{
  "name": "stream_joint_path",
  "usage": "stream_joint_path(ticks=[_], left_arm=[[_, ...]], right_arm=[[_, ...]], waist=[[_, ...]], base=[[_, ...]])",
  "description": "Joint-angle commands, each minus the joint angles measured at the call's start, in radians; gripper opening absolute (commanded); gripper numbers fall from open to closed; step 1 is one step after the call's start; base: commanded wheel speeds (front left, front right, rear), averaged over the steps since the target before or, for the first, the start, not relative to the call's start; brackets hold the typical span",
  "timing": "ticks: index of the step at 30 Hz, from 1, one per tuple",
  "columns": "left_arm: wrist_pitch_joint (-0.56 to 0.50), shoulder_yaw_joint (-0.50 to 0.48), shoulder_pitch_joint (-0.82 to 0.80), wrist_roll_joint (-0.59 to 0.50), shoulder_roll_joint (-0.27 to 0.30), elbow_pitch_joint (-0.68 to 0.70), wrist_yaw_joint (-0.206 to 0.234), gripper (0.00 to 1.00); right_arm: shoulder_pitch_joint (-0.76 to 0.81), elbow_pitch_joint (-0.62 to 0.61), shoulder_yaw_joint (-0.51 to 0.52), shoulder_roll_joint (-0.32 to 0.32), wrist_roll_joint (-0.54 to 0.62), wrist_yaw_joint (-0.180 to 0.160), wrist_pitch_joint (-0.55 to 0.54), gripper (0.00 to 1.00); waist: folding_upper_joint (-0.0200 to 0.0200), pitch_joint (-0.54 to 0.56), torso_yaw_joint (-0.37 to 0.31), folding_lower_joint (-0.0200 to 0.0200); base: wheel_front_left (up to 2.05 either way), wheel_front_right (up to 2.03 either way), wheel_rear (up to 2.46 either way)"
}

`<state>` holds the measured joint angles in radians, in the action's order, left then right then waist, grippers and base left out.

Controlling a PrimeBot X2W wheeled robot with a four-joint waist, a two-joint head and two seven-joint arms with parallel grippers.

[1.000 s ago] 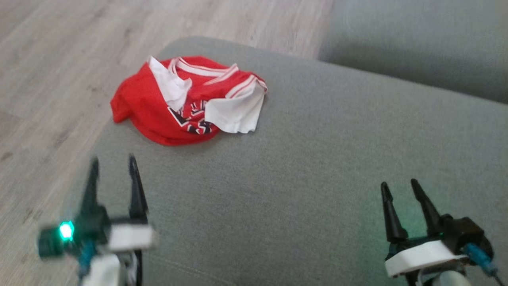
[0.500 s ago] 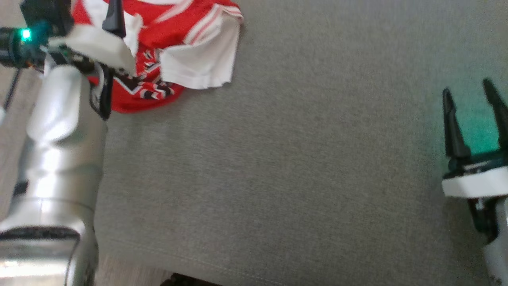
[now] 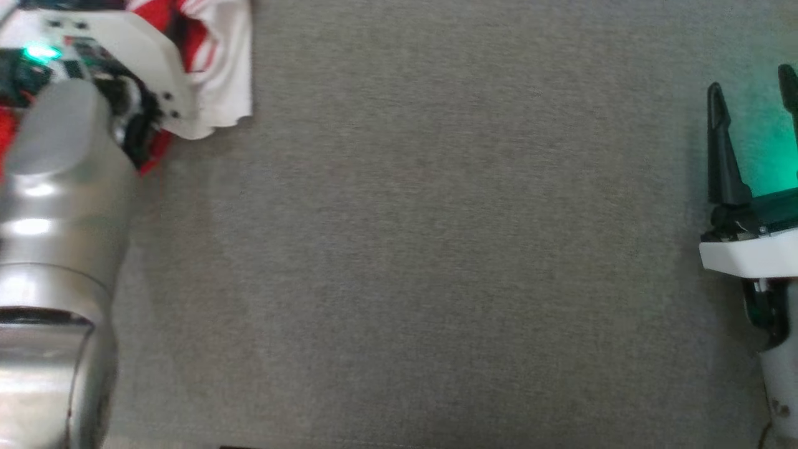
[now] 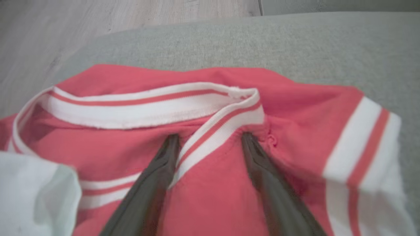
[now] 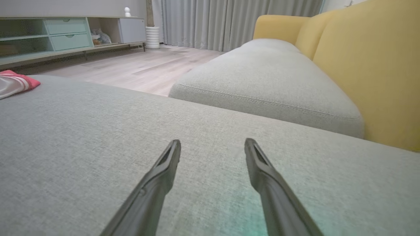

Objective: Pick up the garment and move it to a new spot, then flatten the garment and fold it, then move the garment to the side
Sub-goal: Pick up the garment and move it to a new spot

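Note:
The garment (image 4: 210,183) is a crumpled red shirt with a white-and-red striped collar and white sleeves, lying on a grey cushion (image 3: 436,249). In the left wrist view my left gripper (image 4: 210,141) is open, its two fingertips pressed into the red fabric on either side of a collar band. In the head view the left arm's white wrist housing (image 3: 124,43) covers most of the garment (image 3: 230,75) at the top left. My right gripper (image 3: 754,112) stands open over bare cushion at the right edge, far from the shirt. The right wrist view shows the right gripper (image 5: 212,144) with nothing between its fingers.
A second grey cushion (image 5: 262,82) lies beyond a gap, with a yellow sofa back (image 5: 370,65) to its right. Wooden floor (image 5: 131,65) and a low shelf unit (image 5: 65,32) stand past the cushion's far edge. The garment (image 5: 13,83) sits near that edge.
The head camera has swung down and to the right. My left arm reached forward onto the garment, its open fingers now at the collar. The right gripper stays open over the cushion.

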<state>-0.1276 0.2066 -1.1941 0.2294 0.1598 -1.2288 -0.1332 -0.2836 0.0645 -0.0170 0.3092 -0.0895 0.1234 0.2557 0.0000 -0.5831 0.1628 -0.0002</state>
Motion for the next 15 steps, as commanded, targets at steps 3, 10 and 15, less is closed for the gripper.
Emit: stream_joint_path(ticks=[3,10,15], left_arm=[[0.034,0.006,0.031,-0.011,0.075,-0.021,0.01,0.0],[0.239,0.004,0.026,-0.002,0.105,-0.005,0.008,0.0],[0.311,0.03,-0.006,-0.012,0.134,0.011,0.005,0.0]], right_arm=[[0.008,-0.028,-0.003,-0.009,0.003,0.007,0.006,1.0],[0.029,0.008,0.0,-0.062,-0.001,0.007,0.006,1.0],[0.064,0.029,-0.016,-0.117,-0.008,0.007,0.006,1.0]], waist=[[0.0,-0.002,-0.03,0.0002],[0.0,0.133,-0.069,0.0002],[0.0,0.266,-0.119,0.0002]], base=[[0.0,0.0,0.0],[0.0,0.0,0.0],[0.0,0.0,0.0]])
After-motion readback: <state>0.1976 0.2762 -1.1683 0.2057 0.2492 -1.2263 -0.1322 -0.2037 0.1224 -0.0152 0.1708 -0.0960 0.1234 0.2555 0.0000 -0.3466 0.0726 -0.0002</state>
